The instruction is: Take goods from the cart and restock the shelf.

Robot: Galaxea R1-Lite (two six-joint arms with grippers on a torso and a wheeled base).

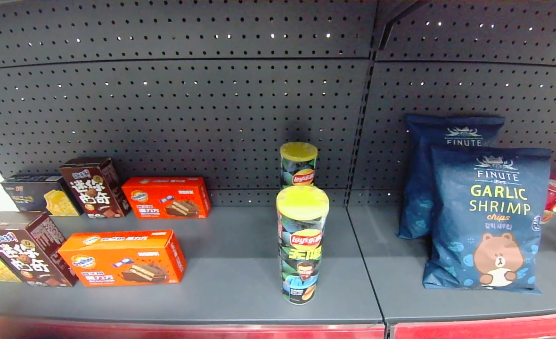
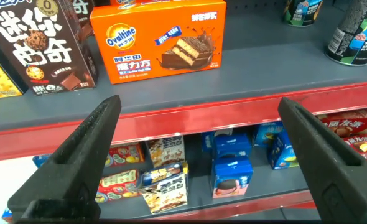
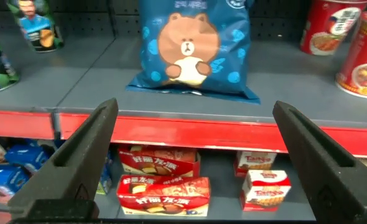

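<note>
The left gripper (image 2: 199, 102) hangs before the shelf (image 1: 231, 268) front edge, jaws spread wide and empty, facing the near orange box (image 1: 122, 258) on the shelf's left. The right gripper (image 3: 196, 104) is just as wide open, holding nothing, before the near blue chips bag (image 1: 487, 219) on the right. Mid-shelf stands the near chip can (image 1: 302, 245), with the far chip can (image 1: 298, 165) behind it

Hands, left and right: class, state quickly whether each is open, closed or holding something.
Left hand: open, holding nothing.
Right hand: open, holding nothing.
</note>
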